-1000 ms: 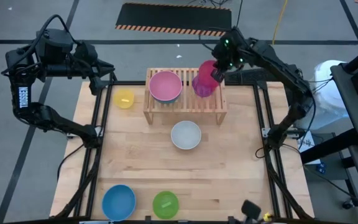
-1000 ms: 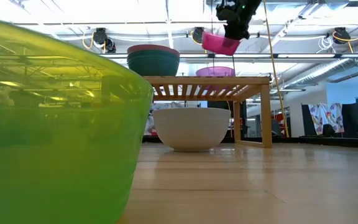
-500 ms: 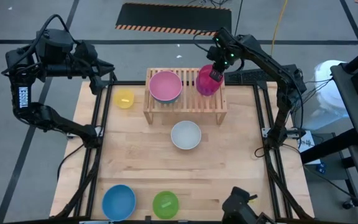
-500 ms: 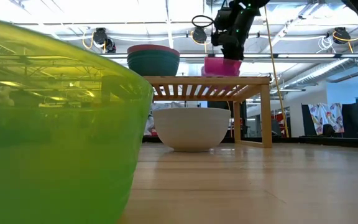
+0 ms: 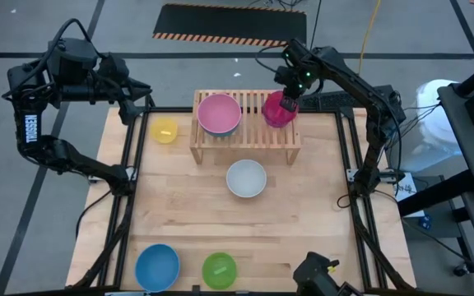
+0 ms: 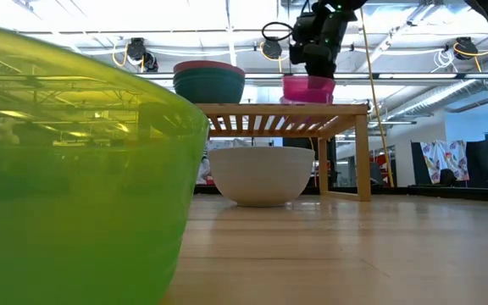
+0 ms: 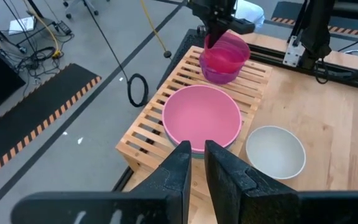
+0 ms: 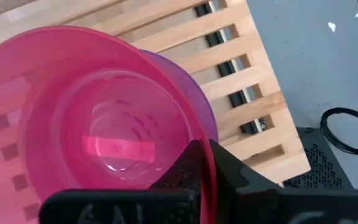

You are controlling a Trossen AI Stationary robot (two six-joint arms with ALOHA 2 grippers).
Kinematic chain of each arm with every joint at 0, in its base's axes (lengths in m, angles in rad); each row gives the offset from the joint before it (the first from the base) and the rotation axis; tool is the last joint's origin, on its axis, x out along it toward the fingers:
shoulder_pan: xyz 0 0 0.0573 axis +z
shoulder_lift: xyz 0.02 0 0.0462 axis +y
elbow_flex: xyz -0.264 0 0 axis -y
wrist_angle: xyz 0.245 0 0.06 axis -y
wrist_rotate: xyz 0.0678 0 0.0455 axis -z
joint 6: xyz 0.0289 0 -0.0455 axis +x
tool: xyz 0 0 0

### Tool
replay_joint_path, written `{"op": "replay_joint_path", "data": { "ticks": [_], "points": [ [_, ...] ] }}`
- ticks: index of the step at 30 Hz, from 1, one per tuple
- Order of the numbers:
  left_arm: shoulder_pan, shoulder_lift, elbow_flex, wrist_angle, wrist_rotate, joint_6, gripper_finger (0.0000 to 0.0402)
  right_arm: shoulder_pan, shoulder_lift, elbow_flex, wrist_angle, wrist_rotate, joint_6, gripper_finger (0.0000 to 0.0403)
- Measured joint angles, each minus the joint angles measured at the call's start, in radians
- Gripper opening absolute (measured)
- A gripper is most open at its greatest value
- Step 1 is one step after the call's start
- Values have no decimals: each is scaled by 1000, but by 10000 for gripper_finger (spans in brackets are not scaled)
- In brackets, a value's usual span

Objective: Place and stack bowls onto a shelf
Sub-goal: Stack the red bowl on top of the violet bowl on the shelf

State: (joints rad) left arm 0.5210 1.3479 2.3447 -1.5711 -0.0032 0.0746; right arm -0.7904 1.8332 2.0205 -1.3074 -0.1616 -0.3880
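Bowls spread around the shelf on the tabletop. Left of shelf: left pincer hovering, fingers slightly parted, empty; yellow bowl just beside; blue bowl and green bowl well in front. On shelf: pink bowl nested in teal; right pincer clamped on red bowl rim, seated in purple bowl. White bowl just before shelf.

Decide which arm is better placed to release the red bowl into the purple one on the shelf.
Right: its hand is shut on the red bowl, nested in the purple bowl on the shelf. The left hand waits off the table's far-left corner.
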Motion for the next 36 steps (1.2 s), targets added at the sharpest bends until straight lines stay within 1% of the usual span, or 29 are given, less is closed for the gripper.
{"op": "replay_joint_path", "data": {
  "ticks": [6, 12, 15, 17, 21, 26, 29, 36],
  "points": [
    [0, 0, 0, 0, 0, -2, 53, 0, 0, -7, 7, 0, -25, 0],
    [0, 0, 0, 0, 0, -2, 53, 0, -1, -70, 33, -3, -53, 0],
    [0, 0, 0, 0, 0, -2, 53, 3, -1, -96, 37, -34, -80, 0],
    [0, 0, 0, 0, 0, -2, 53, 5, -2, -100, 35, -54, -102, 0],
    [0, 0, 0, 0, 0, -2, 53, 14, -2, -101, 52, -53, -156, 0],
    [0, 0, 0, 0, 0, -7, 53, 20, -1, -102, 113, -53, -151, 1],
    [0, 0, 0, 0, 0, -8, 53, 21, -1, -102, 145, -53, -146, 9],
    [0, 0, 0, 0, 0, -8, 53, 37, 0, -103, 144, -53, -141, 42]
  ]
}}
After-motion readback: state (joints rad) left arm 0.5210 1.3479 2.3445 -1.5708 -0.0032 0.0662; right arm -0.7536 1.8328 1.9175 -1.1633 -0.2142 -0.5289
